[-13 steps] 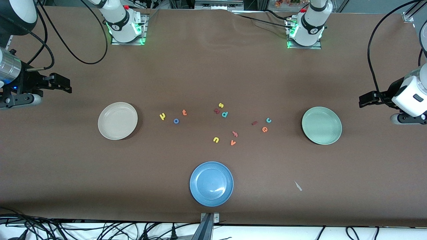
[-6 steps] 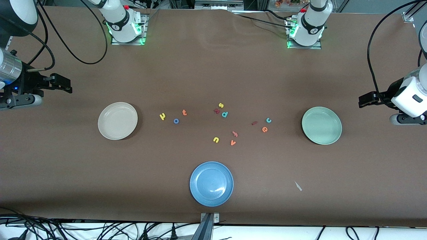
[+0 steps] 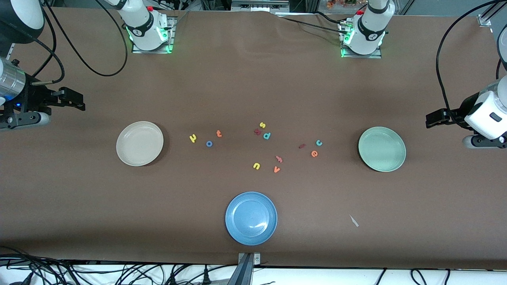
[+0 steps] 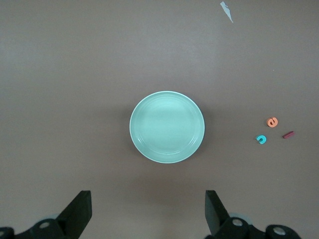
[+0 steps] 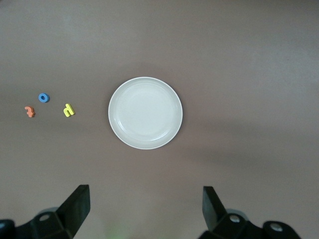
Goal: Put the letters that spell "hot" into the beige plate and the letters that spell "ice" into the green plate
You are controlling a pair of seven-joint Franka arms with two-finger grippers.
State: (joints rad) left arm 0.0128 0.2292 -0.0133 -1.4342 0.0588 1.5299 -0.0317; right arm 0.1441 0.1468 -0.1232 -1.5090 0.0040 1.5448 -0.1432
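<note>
- Two hands wait open and empty: left hand (image 4: 147, 211) high over the worktop (image 3: 253, 79) beside the green plate (image 3: 382, 149), right hand (image 5: 144, 209) beside the beige plate (image 3: 139, 143).
- Yellow h (image 3: 193, 138), blue o (image 3: 209, 143), orange t (image 3: 218, 133) lie near the beige plate.
- Dark i (image 3: 302, 146), teal c (image 3: 319, 143), orange e (image 3: 314, 154) lie near the green plate.

no printed text/labels legible; only foam letters (image 3: 261, 146) on table.

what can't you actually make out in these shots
- Dark red letter beside the teal d, front view: too small to read.
- Left gripper and right gripper, wrist views: open fingers cut off by the frame's edge.
- Blue plate: outside both wrist views.
</note>
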